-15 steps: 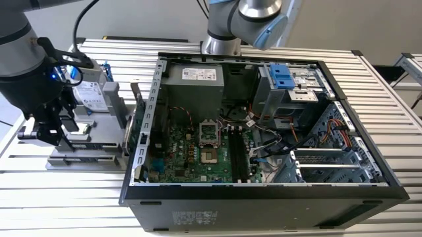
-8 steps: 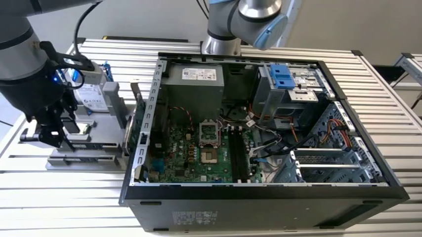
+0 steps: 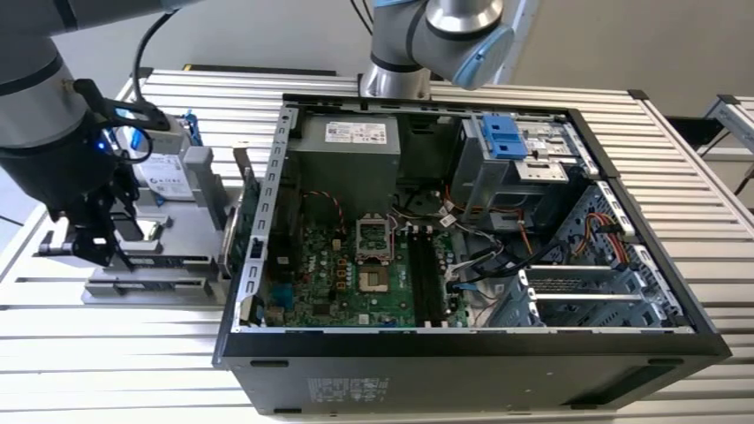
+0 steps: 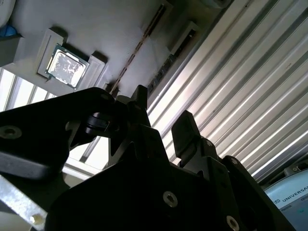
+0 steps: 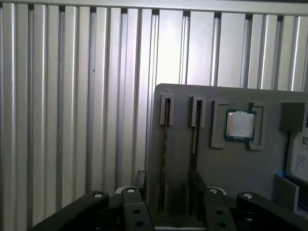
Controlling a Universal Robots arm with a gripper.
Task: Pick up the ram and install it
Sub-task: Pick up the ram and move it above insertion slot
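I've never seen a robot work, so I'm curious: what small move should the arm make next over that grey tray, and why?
Probably ease straight down. In the first wrist view the open gripper hovers above the tray, its fingers seemingly either side of a ram standing on edge in its slot, not yet gripped.

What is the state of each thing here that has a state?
gripper: open, holding nothing, above the ram.
ram: standing on edge in a slot of the tray.
processor: lying flat in a tray pocket.
computer case: lying on its side, panel off.
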